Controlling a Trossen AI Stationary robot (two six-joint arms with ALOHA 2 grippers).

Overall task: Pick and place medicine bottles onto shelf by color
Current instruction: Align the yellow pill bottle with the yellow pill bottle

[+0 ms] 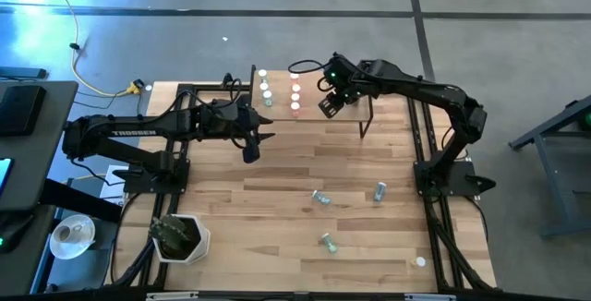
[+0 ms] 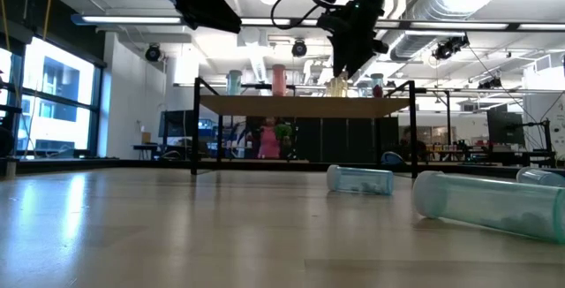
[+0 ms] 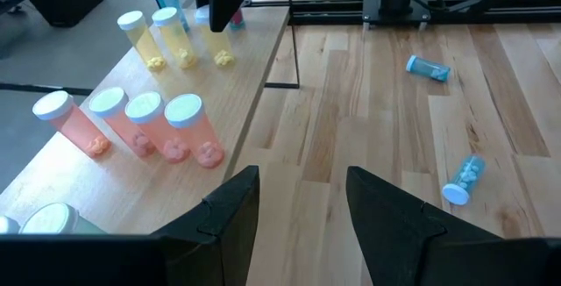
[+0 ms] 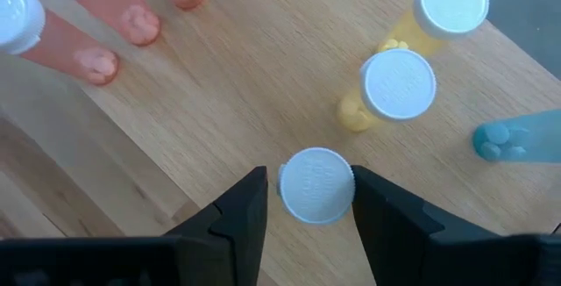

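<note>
A white pot (image 1: 181, 239) holding a dark green plant (image 1: 174, 234) stands at the front left corner of the wooden tabletop (image 1: 277, 246). Off the table's left edge a small white fan (image 1: 71, 234) sits on the grey floor, near a dark desk (image 1: 23, 144). A yellow cable (image 1: 88, 75) runs across the floor beyond the far left corner, ending in a yellow plug (image 1: 135, 87)

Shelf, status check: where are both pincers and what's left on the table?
Right pincer open around yellow white-capped bottle on raised light-wood shelf. Left pincer open, empty, beside shelf. Three teal bottles on table.
</note>
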